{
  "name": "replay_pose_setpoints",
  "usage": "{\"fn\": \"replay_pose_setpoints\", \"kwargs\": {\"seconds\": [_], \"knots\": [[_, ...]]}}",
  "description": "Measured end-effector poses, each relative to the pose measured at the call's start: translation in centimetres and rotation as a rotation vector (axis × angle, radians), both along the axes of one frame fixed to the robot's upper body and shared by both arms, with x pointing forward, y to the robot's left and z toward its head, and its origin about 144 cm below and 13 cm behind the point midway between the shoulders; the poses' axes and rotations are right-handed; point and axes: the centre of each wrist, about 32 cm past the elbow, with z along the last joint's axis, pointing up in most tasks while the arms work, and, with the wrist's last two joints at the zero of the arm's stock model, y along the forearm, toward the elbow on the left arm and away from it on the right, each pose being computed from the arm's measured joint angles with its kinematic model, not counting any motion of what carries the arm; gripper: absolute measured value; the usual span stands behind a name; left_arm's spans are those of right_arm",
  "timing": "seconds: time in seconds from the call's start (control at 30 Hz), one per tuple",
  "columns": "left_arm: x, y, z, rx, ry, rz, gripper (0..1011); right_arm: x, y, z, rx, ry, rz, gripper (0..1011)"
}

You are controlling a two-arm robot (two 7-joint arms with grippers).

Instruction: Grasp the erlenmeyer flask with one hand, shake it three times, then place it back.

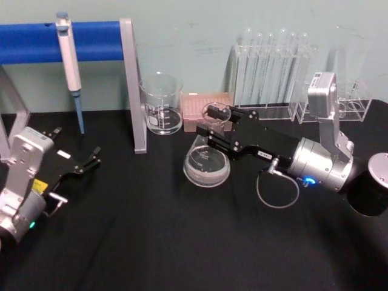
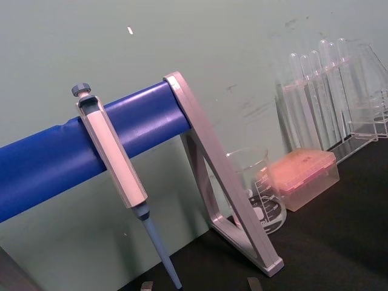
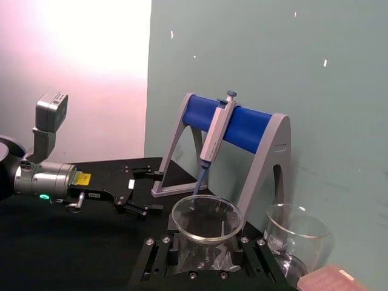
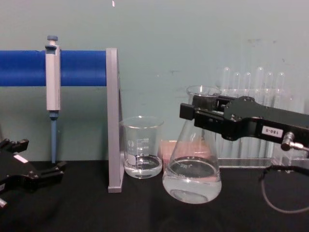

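The erlenmeyer flask [image 1: 206, 162] is clear glass with a little clear liquid in its wide base [image 4: 192, 175]. It is over the middle of the black table, slightly tilted. My right gripper [image 1: 213, 124] reaches in from the right and is shut on the flask's neck just under the flared rim [image 4: 203, 90]. The right wrist view looks down on that rim [image 3: 206, 213] between the black fingers [image 3: 159, 253]. The base is clear of the table. My left gripper [image 1: 91, 159] rests open at the left, far from the flask, with nothing between its fingers.
A glass beaker [image 1: 161, 103] stands just behind the flask, beside a pink tip box [image 1: 203, 109]. A pipette [image 1: 70, 66] hangs on the blue-barred stand [image 1: 133, 91] at the back left. Test tube racks [image 1: 270, 66] line the back right. The black cylinder [image 1: 373, 188] at the right edge is part of my right arm.
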Motion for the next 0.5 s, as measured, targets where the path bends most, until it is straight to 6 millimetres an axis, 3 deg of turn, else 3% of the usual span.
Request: {"fn": "replay_pose_setpoints", "kwargs": {"seconds": [0.5], "knots": [[0.0,0.0,0.0,0.0,0.0,0.0,1001,-0.28,0.97,-0.38,0.0,0.01,0.095,457]]}}
